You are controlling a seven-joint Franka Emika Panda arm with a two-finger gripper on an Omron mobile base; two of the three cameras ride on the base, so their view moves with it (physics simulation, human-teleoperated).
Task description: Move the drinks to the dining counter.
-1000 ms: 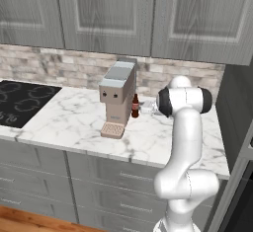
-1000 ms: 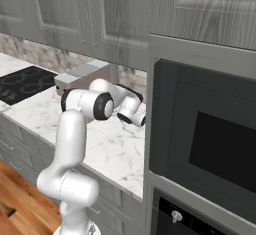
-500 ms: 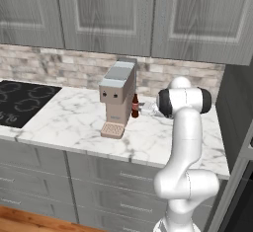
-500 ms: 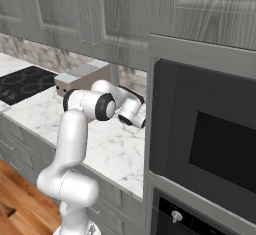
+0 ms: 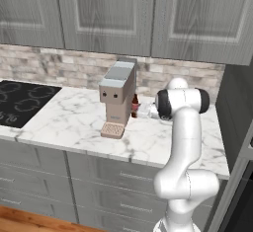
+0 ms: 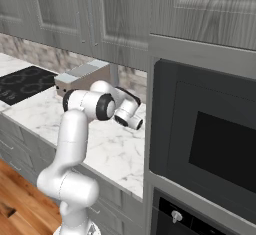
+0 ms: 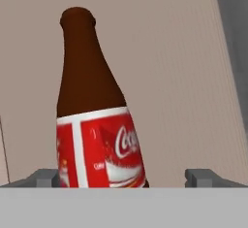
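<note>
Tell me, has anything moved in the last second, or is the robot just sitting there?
Only the arm has visibly moved. The arm has shifted a little over the marble counter, the gripper stays open on either side of the cola bottle without closing, and the coffee machine stands where it did.

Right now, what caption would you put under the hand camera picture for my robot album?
Open gripper lined up on a brown bottle with a red label, one fingertip on each side, beige coffee machine behind.
</note>
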